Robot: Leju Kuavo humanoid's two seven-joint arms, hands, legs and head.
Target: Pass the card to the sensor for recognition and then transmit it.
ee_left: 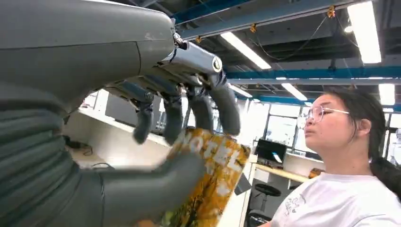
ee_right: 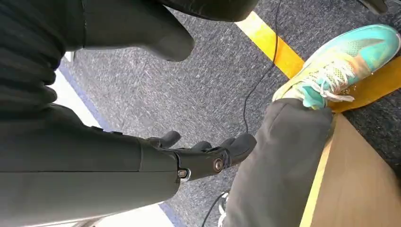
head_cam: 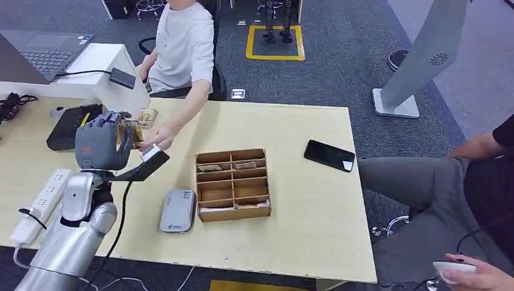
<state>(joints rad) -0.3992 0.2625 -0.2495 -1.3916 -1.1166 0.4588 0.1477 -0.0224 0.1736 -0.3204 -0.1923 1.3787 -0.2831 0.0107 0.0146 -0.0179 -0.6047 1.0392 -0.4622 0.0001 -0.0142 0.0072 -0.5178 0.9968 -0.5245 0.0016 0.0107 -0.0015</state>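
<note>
The card (ee_left: 213,175) is yellow-orange with white lettering, held upright between the left hand's (head_cam: 100,145) thumb and fingers (ee_left: 201,111) above the table's far left. The grey sensor (head_cam: 177,210) lies flat near the table's front edge.

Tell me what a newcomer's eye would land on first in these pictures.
First, the robot's left hand, raised over the table's far left and holding a yellow printed card between thumb and fingers. A seated person's hand reaches in right beside it. Next comes the wooden divided box at mid-table, with a grey card reader to its left and a black phone lying to its right.
</note>
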